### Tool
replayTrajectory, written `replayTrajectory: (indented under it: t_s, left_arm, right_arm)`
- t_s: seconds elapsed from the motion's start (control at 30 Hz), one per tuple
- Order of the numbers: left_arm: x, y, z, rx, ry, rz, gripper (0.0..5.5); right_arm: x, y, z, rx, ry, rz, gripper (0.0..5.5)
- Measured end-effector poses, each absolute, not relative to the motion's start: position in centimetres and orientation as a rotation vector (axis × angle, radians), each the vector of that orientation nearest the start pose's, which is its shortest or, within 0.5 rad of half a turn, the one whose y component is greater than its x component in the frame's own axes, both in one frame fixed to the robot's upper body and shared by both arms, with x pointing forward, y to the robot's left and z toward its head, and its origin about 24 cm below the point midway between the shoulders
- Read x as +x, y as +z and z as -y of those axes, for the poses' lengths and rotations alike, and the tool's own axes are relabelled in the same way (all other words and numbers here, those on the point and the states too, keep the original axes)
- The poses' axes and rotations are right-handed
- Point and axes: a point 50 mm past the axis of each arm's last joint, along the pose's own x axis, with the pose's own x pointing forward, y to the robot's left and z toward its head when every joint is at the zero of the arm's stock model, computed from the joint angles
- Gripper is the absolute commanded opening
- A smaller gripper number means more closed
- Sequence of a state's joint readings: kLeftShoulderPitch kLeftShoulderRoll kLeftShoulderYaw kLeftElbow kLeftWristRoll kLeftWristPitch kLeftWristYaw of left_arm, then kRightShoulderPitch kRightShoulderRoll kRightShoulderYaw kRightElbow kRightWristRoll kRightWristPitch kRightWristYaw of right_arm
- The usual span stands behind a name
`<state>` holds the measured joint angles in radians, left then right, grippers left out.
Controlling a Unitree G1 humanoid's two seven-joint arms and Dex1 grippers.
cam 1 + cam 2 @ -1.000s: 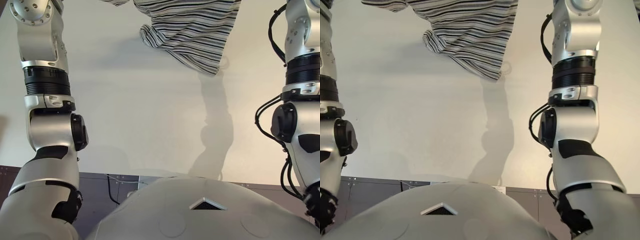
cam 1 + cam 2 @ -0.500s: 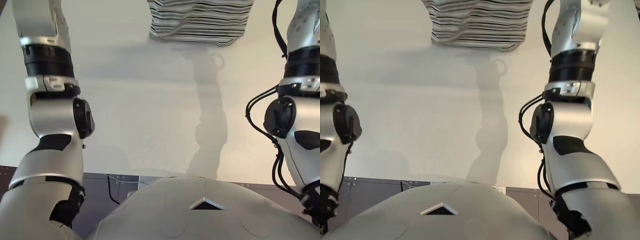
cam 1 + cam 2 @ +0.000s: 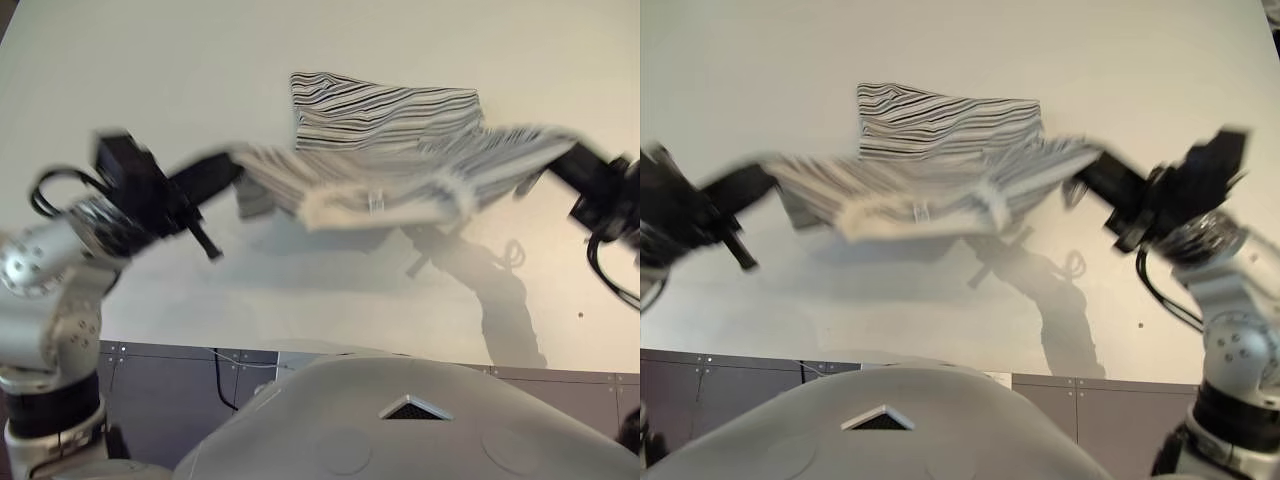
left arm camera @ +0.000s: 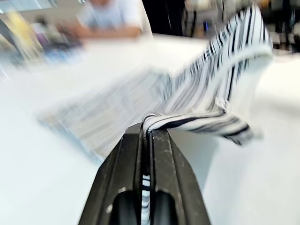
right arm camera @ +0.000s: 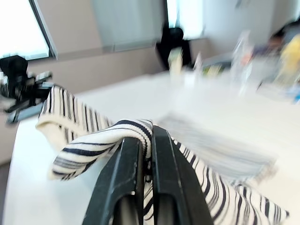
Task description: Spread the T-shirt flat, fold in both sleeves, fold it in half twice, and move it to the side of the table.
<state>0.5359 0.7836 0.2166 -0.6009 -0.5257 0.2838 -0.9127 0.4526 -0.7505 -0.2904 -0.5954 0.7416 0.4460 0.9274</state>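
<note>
1. Above the middle of the pale surface, I have the striped T-shirt strung between the left end effector and the right end effector. It sags between them like a hammock.
2. The far part of the shirt lies flat on the surface as a neat block of stripes. The near part is lifted off the surface, and its near edge curls over and looks pale, with a small white label on it.
3. My left end effector is clamped on the shirt's left end. On the left wrist camera the two black fingers press together, with a fold of striped cloth pinched between them and running out past the tips.
4. My right end effector is clamped on the shirt's right end in the same way. On the right wrist camera its fingers squeeze a bunch of striped cloth that loops over the tips.
5. Both end effectors sit at about the same height and well apart, one towards each side of the surface. Each points inward at the cloth.
6. I cannot tell which part of the garment each one holds, whether sleeve, shoulder or hem.
</note>
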Motion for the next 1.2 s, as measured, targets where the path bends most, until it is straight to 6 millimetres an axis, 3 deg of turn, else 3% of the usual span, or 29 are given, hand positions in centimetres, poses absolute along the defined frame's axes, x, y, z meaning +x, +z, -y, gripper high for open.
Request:
replayTrajectory:
  t_s: [0.07,0.1,0.17,0.27,0.37,0.5,0.63,0.73,0.8,0.83,0.9,1.0,1.1,1.2]
  left_arm:
    - [10.8,6.5,-22.7,0.297,-1.037,-0.505,0.1]
    - [9.5,4.8,-23.2,0.407,-1.048,-0.573,0.35]
    - [9.2,3.8,-23.4,0.534,-1.032,-0.547,0.69]
    - [8.6,3.4,-23.0,0.598,-1.001,-0.478,1.12]
    - [6.3,3.5,-22.7,0.565,-1.003,-0.482,1.5]
    - [5.6,3.6,-23.2,0.532,-1.009,-0.52,1.87]
    - [5.2,3.3,-26.5,0.213,-0.919,-0.681,1.87]
    - [7.5,4.8,-29.7,-0.037,-0.697,-0.662,1.87]
    - [11.7,7.1,-29.2,-0.089,-0.655,-0.492,1.87]
    - [13.1,8.0,-27.7,-0.08,-0.696,-0.429,1.87]
    - [13.6,7.6,-24.1,-0.096,-0.779,-0.411,1.87]
    - [14.0,5.2,-21.0,-0.032,-0.788,-0.48,1.87]
    - [15.6,2.4,-20.7,0.169,-0.727,-0.557,1.87]
    - [16.3,1.8,-21.0,0.289,-0.74,-0.53,1.87]
  right_arm:
    - [11.7,7.9,22.1,-0.084,1.077,-0.512,0.15]
    - [10.0,5.9,22.3,-0.176,1.115,-0.625,0.38]
    - [9.1,4.3,23.0,-0.308,1.12,-0.667,0.79]
    - [9.3,4.4,23.9,-0.378,1.119,-0.641,1.35]
    - [8.0,5.2,25.2,-0.348,1.155,-0.692,1.82]
    - [7.3,6.0,26.0,-0.291,1.223,-0.725,2.42]
    - [11.9,8.6,26.8,-0.055,1.003,-0.517,2.42]
    - [15.0,9.5,26.7,-0.032,0.845,-0.397,2.42]
    - [16.1,8.1,25.9,-0.11,0.819,-0.429,2.42]
    - [16.3,6.9,25.9,-0.159,0.811,-0.473,2.42]
    - [16.8,5.4,26.3,-0.239,0.797,-0.531,2.42]
    - [18.7,5.6,26.1,-0.34,0.815,-0.497,2.42]
    - [19.3,4.6,25.9,-0.457,0.839,-0.509,2.42]
    - [19.1,4.0,26.0,-0.58,0.885,-0.498,2.42]
